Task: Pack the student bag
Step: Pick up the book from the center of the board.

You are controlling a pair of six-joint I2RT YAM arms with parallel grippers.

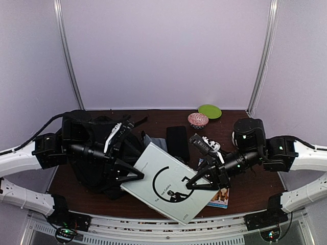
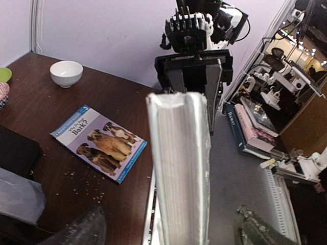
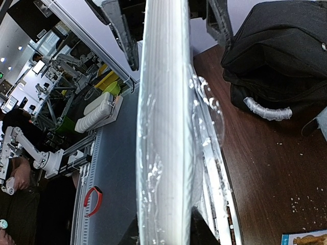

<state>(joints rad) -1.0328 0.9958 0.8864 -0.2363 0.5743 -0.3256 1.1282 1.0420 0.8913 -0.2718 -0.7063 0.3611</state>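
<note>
the white book (image 1: 166, 186) is being clamped at one edge by the right tool (image 1: 190, 186) and straddled, jaws apart, by the left tool (image 1: 139, 177). the student bag (image 3: 276, 51) is lying behind the left tool; the book should be carried there level.

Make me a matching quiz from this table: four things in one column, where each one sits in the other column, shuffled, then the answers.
Things:
1. student bag
2. big white book
3. dog book
4. green plate

Places:
A. at the back of the table
B. gripped by the right claw
C. lying flat, front right of the table
D. on the left side of the table

Pairs: 1-D, 2-B, 3-C, 4-A
</note>
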